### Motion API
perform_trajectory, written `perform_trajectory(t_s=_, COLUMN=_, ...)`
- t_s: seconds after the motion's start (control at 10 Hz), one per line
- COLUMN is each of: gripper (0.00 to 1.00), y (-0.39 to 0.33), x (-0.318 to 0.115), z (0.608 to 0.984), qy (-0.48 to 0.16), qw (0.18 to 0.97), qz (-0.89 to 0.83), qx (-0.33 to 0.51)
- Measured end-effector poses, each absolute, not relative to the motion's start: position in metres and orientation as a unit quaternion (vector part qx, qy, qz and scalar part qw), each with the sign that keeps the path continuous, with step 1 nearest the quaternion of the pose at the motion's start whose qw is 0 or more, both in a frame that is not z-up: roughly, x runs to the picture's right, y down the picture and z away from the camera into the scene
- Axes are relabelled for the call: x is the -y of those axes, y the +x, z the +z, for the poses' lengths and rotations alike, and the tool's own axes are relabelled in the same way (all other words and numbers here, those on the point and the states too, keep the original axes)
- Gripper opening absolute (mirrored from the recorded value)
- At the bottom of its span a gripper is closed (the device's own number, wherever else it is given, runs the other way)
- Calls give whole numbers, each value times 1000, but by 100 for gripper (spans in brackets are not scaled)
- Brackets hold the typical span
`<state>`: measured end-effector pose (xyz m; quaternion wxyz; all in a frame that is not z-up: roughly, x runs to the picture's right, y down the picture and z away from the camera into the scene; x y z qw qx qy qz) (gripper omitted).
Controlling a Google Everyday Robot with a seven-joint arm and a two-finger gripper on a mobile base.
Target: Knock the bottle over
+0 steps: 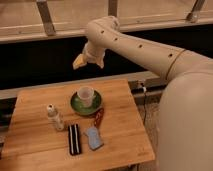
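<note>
while the gripper (88,62) hangs in the air above the far edge of the wooden table (30,150), well apart from everything on it, it is parted. the bottle (52,115) stands upright toward the table's left side, left of the white cup (86,95) on its green saucer (75,105), near a flat black object (74,139).

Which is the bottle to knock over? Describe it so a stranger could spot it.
The robot's gripper hangs above the far edge of the wooden table, touching nothing. On the table's left half, left of the white cup on its green saucer, stands the small slim whitish plastic bottle. It alone is upright with a white cap; the black bar and blue pad nearby lie flat.
</note>
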<state>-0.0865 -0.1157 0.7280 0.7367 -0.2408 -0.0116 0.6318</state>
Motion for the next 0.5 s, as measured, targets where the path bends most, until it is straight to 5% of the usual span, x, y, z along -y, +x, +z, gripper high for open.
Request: perform_trajectory(t_s=0.5, gripper=79, y=-86, x=115, z=729, qy=-241, qw=737, qz=632, qx=11)
